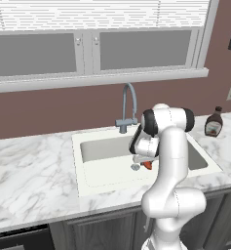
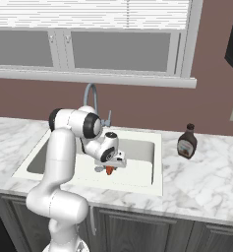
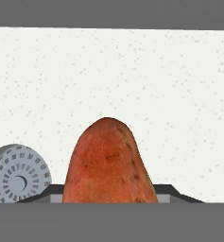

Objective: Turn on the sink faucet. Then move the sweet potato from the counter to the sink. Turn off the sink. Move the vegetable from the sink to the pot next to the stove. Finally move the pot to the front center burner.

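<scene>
The orange-red sweet potato [image 3: 108,163] stands on end between my gripper's jaws, low inside the white sink basin [image 1: 102,146], and its tip shows under the hand [image 1: 147,165] [image 2: 109,171]. My gripper [image 1: 145,164] [image 2: 108,169] [image 3: 111,199] points down into the basin and is shut on the sweet potato, with the pads against both its sides. The grey gooseneck sink faucet [image 1: 129,105] [image 2: 91,96] rises behind the basin, partly hidden by the arm in the right base view. No water stream is visible. White marble counter [image 1: 29,180] [image 2: 211,182] surrounds the sink.
The round metal drain [image 3: 19,175] [image 1: 135,167] lies on the basin floor just left of the sweet potato. A dark brown bottle with a dark cap [image 1: 214,122] [image 2: 187,141] stands on the counter right of the sink. A window sill runs along the back wall.
</scene>
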You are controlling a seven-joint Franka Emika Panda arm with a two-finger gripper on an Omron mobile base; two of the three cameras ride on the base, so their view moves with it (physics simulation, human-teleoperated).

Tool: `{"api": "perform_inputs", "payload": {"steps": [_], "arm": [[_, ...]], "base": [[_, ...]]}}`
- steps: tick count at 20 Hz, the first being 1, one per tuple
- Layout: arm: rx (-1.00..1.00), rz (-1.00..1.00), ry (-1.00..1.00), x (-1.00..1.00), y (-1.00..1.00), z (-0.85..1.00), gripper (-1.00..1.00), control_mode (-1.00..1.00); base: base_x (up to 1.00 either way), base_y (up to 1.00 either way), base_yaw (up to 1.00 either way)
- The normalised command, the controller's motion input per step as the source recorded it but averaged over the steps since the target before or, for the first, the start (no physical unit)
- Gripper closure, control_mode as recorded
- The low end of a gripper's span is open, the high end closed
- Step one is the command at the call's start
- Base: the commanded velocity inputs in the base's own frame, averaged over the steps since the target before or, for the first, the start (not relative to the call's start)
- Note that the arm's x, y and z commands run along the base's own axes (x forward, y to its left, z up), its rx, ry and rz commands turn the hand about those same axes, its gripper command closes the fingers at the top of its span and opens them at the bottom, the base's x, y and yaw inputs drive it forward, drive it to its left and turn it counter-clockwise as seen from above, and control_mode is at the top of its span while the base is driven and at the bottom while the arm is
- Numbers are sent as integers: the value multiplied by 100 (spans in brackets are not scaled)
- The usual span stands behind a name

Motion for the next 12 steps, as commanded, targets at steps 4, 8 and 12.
{"api": "perform_inputs", "payload": {"steps": [4, 8, 12], "arm": [[0, 0, 1, 0, 0, -8, 100, -100], [2, 0, 3, -30, -9, 41, 100, -100], [0, 0, 5, -42, -1, 78, 100, -100]], "base": [[0, 0, 0], [0, 0, 0], [0, 0, 0]]}}
